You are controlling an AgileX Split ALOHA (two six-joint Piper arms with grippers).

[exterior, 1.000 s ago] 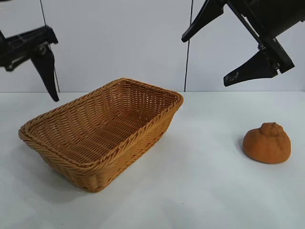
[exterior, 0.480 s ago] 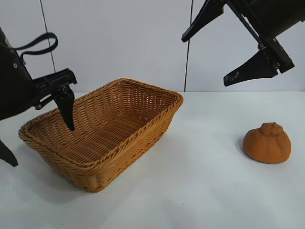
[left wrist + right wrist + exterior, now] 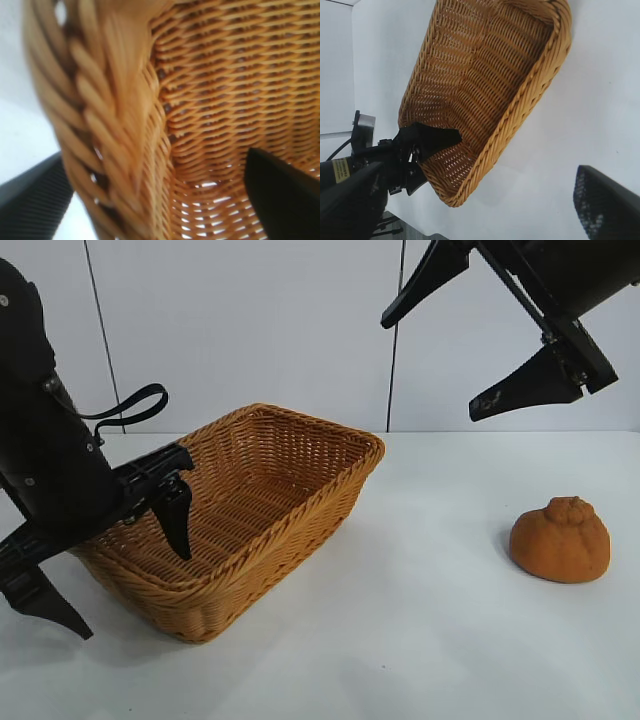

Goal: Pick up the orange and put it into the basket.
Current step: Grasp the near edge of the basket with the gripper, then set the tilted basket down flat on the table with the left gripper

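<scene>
The orange (image 3: 560, 540) lies on the white table at the right, apart from both grippers. The wicker basket (image 3: 300, 455) stands left of centre. My left gripper (image 3: 135, 592) is open and low at the basket's left end, astride its rim: one finger (image 3: 176, 512) is inside, the other (image 3: 45, 602) outside. In the left wrist view the braided rim (image 3: 100, 125) runs between the two fingers of that gripper (image 3: 160, 200). My right gripper (image 3: 430, 368) is open and empty, high above the table, up and left of the orange. The right wrist view shows the basket (image 3: 485, 85), not the orange.
The white table (image 3: 420, 640) has bare surface between basket and orange and in front of both. A white wall stands behind. The left arm (image 3: 420, 145) shows at the basket's end in the right wrist view.
My left arm came down from high at the far left to the basket's left end, and its fingers now straddle the rim. The right arm, basket and orange have not moved.
</scene>
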